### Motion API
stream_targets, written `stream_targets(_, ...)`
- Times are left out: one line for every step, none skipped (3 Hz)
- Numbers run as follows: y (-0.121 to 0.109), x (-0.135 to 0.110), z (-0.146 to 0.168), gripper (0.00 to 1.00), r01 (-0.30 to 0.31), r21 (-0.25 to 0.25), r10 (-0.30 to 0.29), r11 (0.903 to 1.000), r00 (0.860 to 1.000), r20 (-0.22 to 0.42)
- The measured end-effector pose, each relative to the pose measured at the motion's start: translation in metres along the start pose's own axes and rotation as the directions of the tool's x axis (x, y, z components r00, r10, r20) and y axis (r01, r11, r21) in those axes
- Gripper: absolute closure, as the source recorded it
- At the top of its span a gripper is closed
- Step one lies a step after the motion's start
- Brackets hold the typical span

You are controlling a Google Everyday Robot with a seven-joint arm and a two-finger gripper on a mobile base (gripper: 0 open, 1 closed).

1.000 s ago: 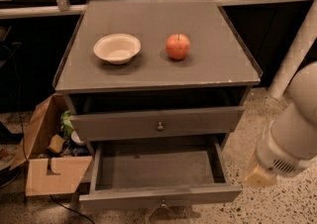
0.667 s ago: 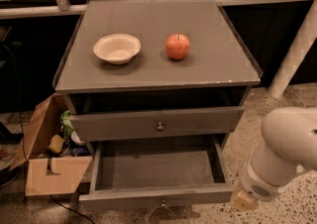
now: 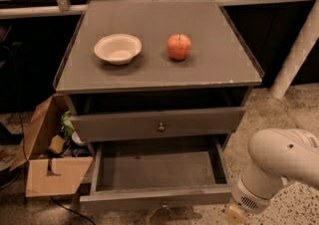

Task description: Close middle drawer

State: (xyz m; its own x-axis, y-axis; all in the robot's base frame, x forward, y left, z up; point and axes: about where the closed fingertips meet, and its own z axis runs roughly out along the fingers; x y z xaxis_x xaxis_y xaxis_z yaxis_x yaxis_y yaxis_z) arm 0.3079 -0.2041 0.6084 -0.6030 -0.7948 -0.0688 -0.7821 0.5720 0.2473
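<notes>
The middle drawer [image 3: 154,196] is a grey-brown wooden drawer pulled far out of the cabinet, with an empty shallow box and a low front panel near the bottom edge of the view. Its small knob [image 3: 163,203] sits at the panel's centre. Above it, the drawer with the taller front [image 3: 158,123] is slightly open. My white arm [image 3: 279,162] comes in at the lower right. The gripper [image 3: 235,215] is at the bottom edge, just right of the middle drawer's front right corner, mostly cut off.
On the cabinet top [image 3: 219,64] stand a white bowl [image 3: 118,48] and a red apple [image 3: 179,46]. An open cardboard box [image 3: 50,169] with clutter stands on the floor at the left. A white post [image 3: 299,50] leans at the right.
My arm has moved down and to the left, bringing the gripper closer to the middle drawer's front right corner. The drawers, bowl and apple have not moved.
</notes>
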Motion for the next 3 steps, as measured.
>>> stream_targets(-0.013, -0.004, 0.035, 1.00, -0.062, -0.005, 0.062, 0.9981, 0.998, 0.019)
stream_targets(-0.043, -0.013, 0.085, 1.00, -0.158, 0.007, 0.158, 0.9874, 0.987, 0.039)
stream_targets(-0.065, -0.017, 0.123, 1.00, -0.226, 0.016, 0.226, 0.9739, 0.974, 0.030)
